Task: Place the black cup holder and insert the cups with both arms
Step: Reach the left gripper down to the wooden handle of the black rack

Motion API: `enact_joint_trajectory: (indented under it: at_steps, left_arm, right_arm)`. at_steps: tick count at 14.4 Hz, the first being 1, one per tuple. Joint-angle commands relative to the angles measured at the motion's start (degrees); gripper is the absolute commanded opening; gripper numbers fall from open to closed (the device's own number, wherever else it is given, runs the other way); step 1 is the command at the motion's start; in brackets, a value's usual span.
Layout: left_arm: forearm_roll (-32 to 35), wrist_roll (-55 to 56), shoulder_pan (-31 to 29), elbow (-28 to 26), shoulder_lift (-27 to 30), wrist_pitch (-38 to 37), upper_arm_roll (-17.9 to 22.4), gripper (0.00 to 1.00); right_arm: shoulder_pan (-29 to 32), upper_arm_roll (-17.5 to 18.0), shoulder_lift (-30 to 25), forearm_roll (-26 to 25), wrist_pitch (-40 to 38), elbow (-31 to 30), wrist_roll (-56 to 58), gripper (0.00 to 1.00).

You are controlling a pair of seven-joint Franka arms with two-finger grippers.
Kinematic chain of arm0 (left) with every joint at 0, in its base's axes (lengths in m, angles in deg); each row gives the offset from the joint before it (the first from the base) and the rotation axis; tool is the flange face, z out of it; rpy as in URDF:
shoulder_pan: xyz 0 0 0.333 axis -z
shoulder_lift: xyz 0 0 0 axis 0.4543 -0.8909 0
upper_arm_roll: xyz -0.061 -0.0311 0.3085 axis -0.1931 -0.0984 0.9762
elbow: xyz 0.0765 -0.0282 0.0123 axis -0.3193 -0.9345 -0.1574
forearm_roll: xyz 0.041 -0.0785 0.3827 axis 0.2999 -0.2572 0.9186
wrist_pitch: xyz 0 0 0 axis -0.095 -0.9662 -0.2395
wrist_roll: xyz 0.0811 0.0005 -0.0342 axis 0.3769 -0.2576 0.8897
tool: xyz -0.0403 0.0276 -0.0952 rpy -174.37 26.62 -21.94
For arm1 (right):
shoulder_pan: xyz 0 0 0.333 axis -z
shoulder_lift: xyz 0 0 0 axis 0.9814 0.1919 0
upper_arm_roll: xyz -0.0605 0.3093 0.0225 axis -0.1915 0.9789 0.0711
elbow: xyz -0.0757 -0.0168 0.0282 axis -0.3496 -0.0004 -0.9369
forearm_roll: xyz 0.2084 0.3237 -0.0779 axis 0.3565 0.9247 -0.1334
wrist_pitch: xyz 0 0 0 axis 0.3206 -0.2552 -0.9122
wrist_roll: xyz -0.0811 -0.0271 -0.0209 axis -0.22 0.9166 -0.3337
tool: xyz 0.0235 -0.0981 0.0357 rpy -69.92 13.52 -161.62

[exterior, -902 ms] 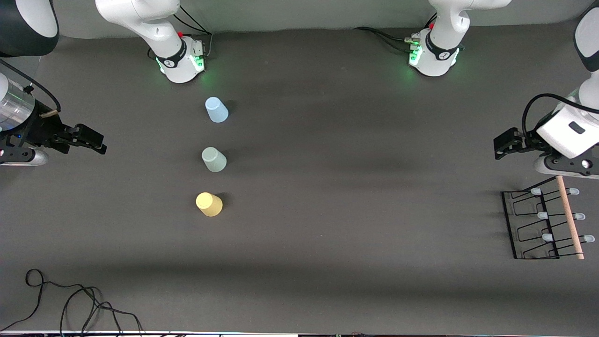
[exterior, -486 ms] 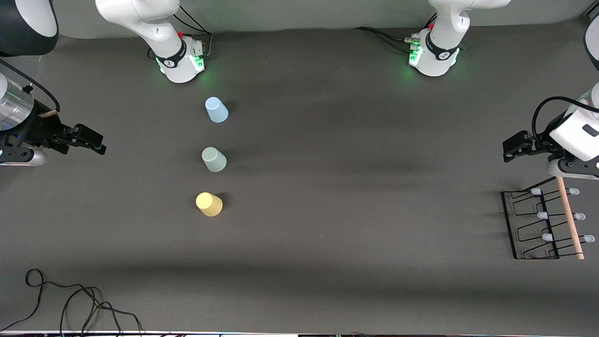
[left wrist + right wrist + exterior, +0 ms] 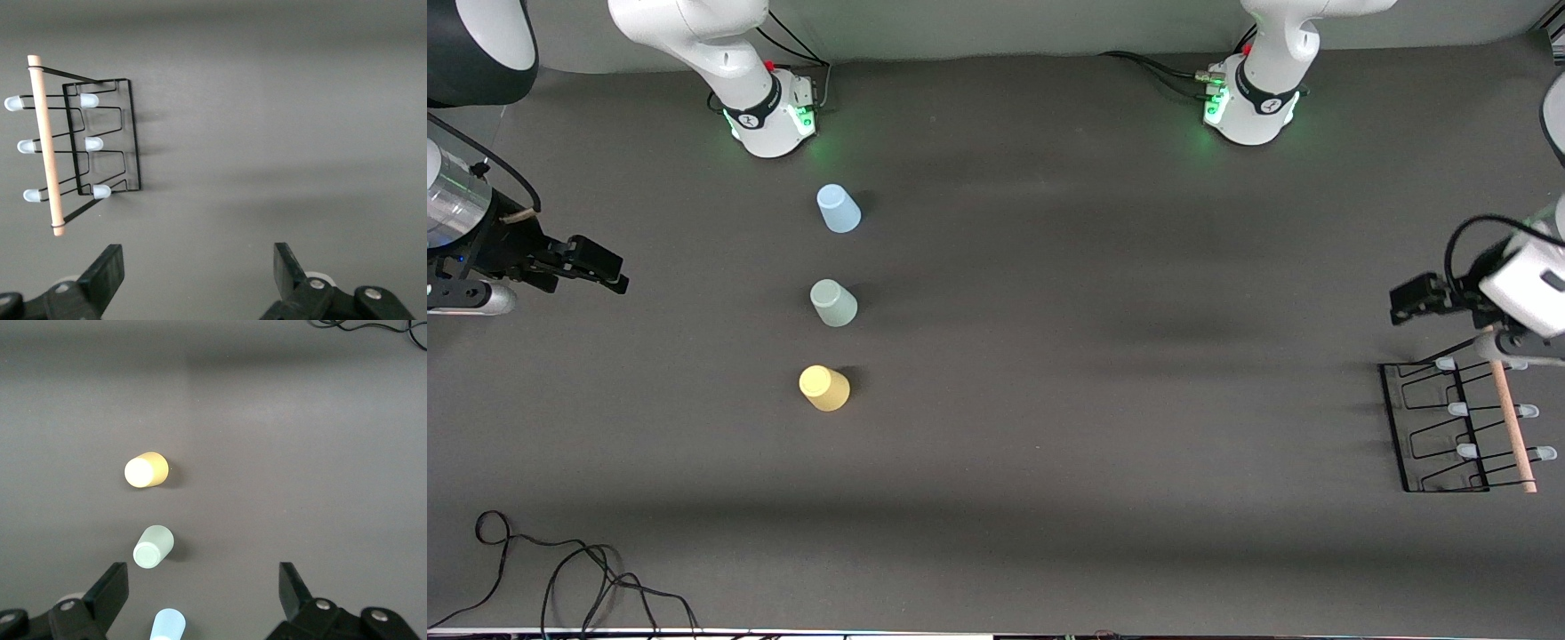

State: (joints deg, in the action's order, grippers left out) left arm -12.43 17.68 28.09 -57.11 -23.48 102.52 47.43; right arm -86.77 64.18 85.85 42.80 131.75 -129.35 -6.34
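The black cup holder (image 3: 1440, 427) stands upright at the left arm's end of the table, its wooden rod (image 3: 1510, 413) along the top. It also shows in the left wrist view (image 3: 107, 147). My left gripper (image 3: 1407, 300) is open and empty, over the table just beside the holder's end that faces the arm bases; its jaws (image 3: 199, 260) frame bare table. Three cups stand upside down in a row: light blue (image 3: 838, 209), pale green (image 3: 833, 303), yellow (image 3: 823, 388). My right gripper (image 3: 609, 269) waits open at the right arm's end of the table, jaws (image 3: 203, 583) toward the cups.
A loose black cable (image 3: 560, 569) lies at the table's front corner on the right arm's end. The two arm bases (image 3: 769, 116) (image 3: 1249, 107) stand along the table's back edge. The cups also show in the right wrist view: yellow (image 3: 145, 470), green (image 3: 153, 547), blue (image 3: 168, 627).
My left gripper has moved toward the table's left-arm end and closer to the cup holder. The right arm, cups and holder have not moved.
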Motion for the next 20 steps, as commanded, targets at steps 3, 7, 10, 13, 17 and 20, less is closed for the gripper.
enact_joint_trajectory:
  at_steps: [3,7,10,13,17,20]
  left_arm:
    - [0.78,-4.56,-4.67,11.47,-13.19,-0.25,-0.16,1.0]
    - [1.4,-8.27,-10.02,11.2,-17.06,8.79,-0.07,1.0]
    - [1.84,-11.07,-13.01,11.2,-20.31,10.83,-0.07,0.99]
    - [1.14,-13.8,-15.57,10.86,-22.34,13.11,-0.16,1.0]
    - [1.67,-15.98,-16.97,10.42,-24.63,15.65,-0.16,0.86]
    - [1.67,-17.85,-17.68,9.97,-25.16,16.02,-0.15,0.63]
  right_arm:
    - [-0.42,-0.14,-0.37,-0.5,0.03,0.18,-1.29,1.0]
    - [-0.33,-0.23,-0.37,-0.5,0.03,0.18,-1.2,1.0]
    - [-0.33,-0.23,-0.37,-0.5,0.03,0.09,-1.29,1.0]
    - [-0.33,-0.23,-0.37,-0.5,0.03,0.0,-1.29,1.0]
    - [-0.33,-0.4,-0.54,-0.5,-0.06,0.0,-1.29,1.0]
    - [-0.33,-0.4,-0.89,-0.5,-0.67,-0.17,-1.29,1.0]
